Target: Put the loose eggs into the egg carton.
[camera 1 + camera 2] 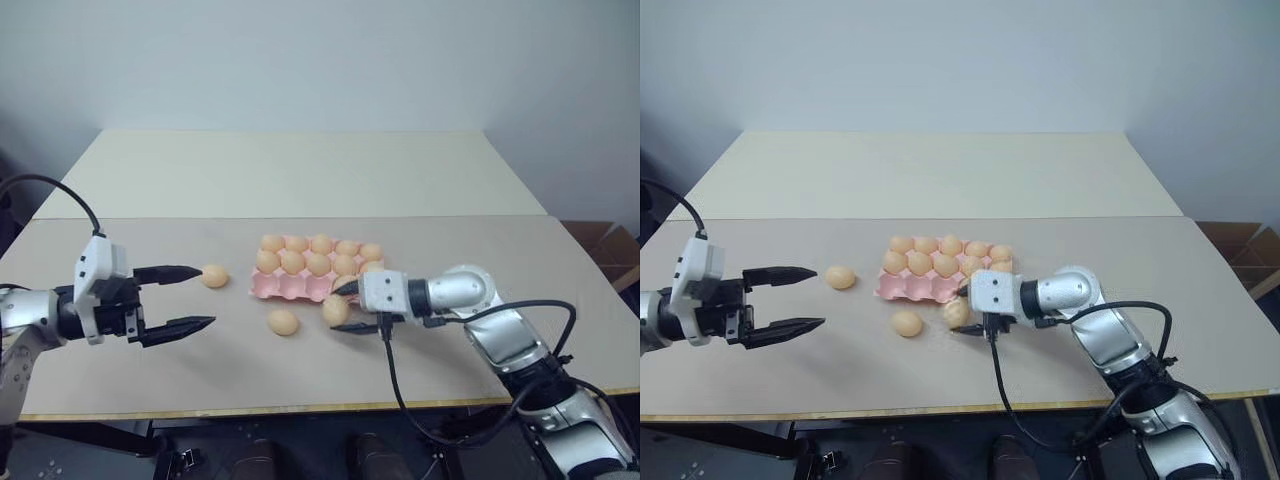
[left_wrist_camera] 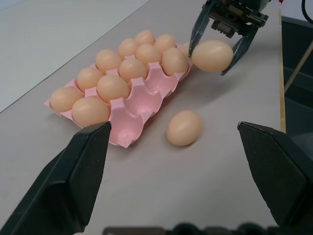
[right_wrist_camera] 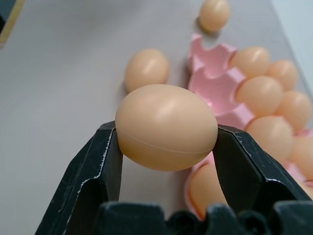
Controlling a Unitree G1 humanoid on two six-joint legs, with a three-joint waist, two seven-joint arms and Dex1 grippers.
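Currently my right gripper (image 1: 352, 308) clamps one egg (image 3: 166, 126) beside the carton (image 2: 128, 128); two eggs (image 1: 283, 322) wait on the worktop (image 1: 150, 380); left gripper (image 1: 190, 298) gapes empty.

Light brown tabletop (image 1: 150, 370) with a pale edge strip, a cream table (image 1: 290, 170) butted against its far side, plain white wall (image 1: 320, 60) behind, cardboard box (image 1: 605, 250) at right.

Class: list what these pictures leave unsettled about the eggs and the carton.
- Egg carton: the cups behind the right gripper are hidden in the head views, so the count of free cups is uncertain.
- Held egg: its underside is out of sight in the right wrist view.
- Carton's far end: cut off there.
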